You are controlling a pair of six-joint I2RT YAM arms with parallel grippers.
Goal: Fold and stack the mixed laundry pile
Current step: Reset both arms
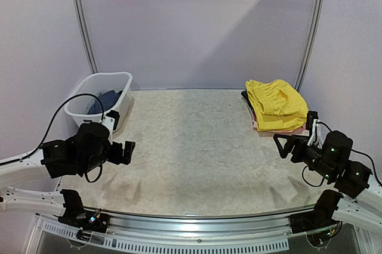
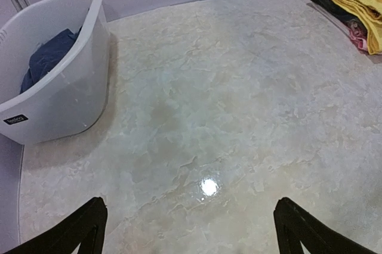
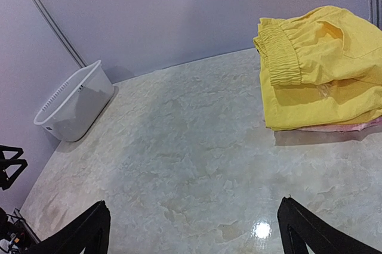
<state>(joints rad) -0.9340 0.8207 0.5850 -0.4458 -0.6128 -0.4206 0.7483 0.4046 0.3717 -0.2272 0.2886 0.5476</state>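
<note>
Left gripper: jaws apart, nothing between them. It hangs over the left part of the table. In its own wrist view the two black fingers stand at the lower corners, with only bare marbled surface between them.

Right gripper: jaws apart, nothing held. It hangs over the right part of the table, just short of the folded stack.

Stack, far right of the table:
- The yellow shorts lie folded on top, elastic waistband toward the table centre.
- A pink garment lies beneath, showing only as a thin edge.
- The left wrist view shows the stack side-on. There a dark garment sticks out at the far end below the yellow layer. Its exact colour cannot be told.

Basket, white plastic, far left of the table, well apart from the stack:
- The top and left wrist views look inside and show a dark blue garment crumpled within.
- The right wrist view shows only the slotted rim and outer wall. The contents are hidden there.
</note>
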